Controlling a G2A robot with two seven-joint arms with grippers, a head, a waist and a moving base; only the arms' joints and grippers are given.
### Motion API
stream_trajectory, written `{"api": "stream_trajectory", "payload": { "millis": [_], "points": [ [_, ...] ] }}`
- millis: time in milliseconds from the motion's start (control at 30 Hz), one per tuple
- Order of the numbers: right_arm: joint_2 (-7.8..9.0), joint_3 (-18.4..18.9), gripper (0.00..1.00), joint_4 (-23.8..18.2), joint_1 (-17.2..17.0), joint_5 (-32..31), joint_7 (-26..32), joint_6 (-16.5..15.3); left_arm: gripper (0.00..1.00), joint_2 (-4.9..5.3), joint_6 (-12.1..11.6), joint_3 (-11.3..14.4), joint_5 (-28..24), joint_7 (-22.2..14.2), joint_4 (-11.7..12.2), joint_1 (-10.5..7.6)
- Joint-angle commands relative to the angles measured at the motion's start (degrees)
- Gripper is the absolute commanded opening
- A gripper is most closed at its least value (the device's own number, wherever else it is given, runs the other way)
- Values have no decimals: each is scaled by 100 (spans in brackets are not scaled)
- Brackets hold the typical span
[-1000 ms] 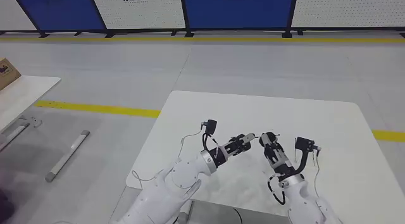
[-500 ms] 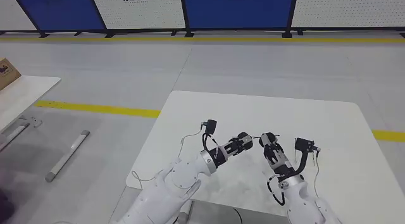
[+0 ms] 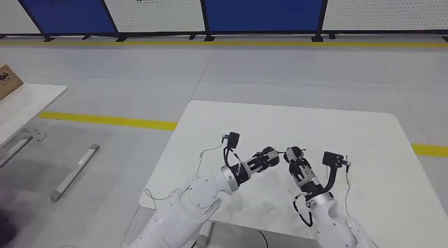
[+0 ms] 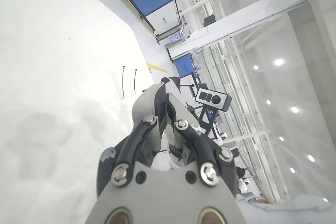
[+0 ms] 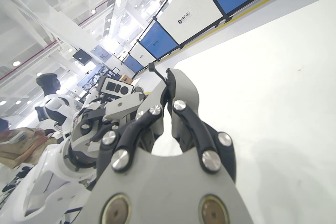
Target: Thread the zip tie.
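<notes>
A zip tie (image 5: 157, 73) is gripped in the closed right pincer (image 5: 167, 83), its end jutting past the tips, seemingly for threading. The left pincer (image 4: 166, 96) is held shut just opposite. Two spare ties (image 4: 123, 82) are seen on the surface (image 4: 52, 51) beyond it.

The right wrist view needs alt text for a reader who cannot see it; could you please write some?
The right gripper has its jaws shut on a thin black plastic zip tie, whose head end pokes out past the tips. Beyond it lies the flat white table.
</notes>
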Motion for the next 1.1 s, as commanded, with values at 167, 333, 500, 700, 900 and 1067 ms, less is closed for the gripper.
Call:
{"api": "stream_trajectory", "payload": {
  "millis": [167,333,500,700,900,1067],
  "points": [
    [-4,10,47,3,5,64,20,-1,0,9,-40,-45,-57,34,18,11],
    [-10,3,55,-8,-18,85,-51,-38,0,8,26,-59,-72,130,41,9],
    [-2,71,70,-59,-101,68,-165,-60,0,0,55,-90,-187,302,10,35],
    [24,340,100,-42,-232,126,-161,312,0,-11,73,-131,-392,447,-47,70],
    [22,373,100,-53,-213,61,-123,584,0,-13,67,-127,-422,441,-49,73],
    [42,358,100,8,-154,-373,-37,664,0,-20,59,-122,-458,503,-81,85]
  ]
}}
